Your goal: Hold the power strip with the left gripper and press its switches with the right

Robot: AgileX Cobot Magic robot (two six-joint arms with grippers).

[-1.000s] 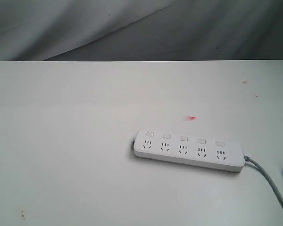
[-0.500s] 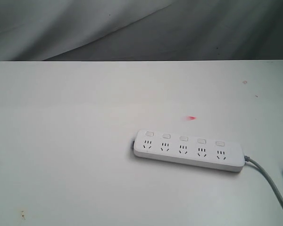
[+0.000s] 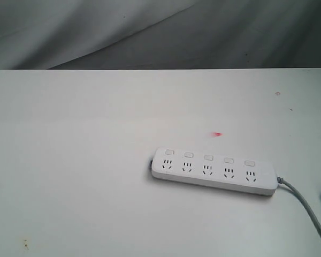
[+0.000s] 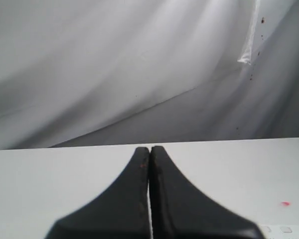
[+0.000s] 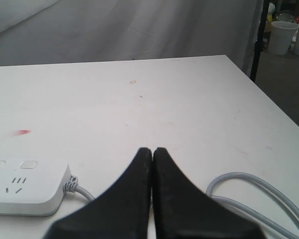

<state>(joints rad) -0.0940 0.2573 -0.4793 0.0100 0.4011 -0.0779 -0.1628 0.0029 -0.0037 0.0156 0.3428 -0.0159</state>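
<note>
The white power strip (image 3: 214,171) lies flat on the white table (image 3: 75,160), right of centre in the exterior view, its row of small switches (image 3: 208,157) along the far edge. A grey cable (image 3: 305,209) leaves its right end. Neither arm shows in the exterior view. In the left wrist view my left gripper (image 4: 150,149) is shut and empty, above the table, with a corner of the power strip (image 4: 284,230) off to one side. My right gripper (image 5: 152,150) is shut and empty, beside the strip's cable end (image 5: 25,186) and the looped cable (image 5: 249,191).
A small red mark (image 3: 218,134) sits on the table just behind the strip. Grey cloth (image 3: 150,32) hangs behind the table's far edge. Beyond the table's side edge in the right wrist view stand white buckets (image 5: 283,36) on the floor.
</note>
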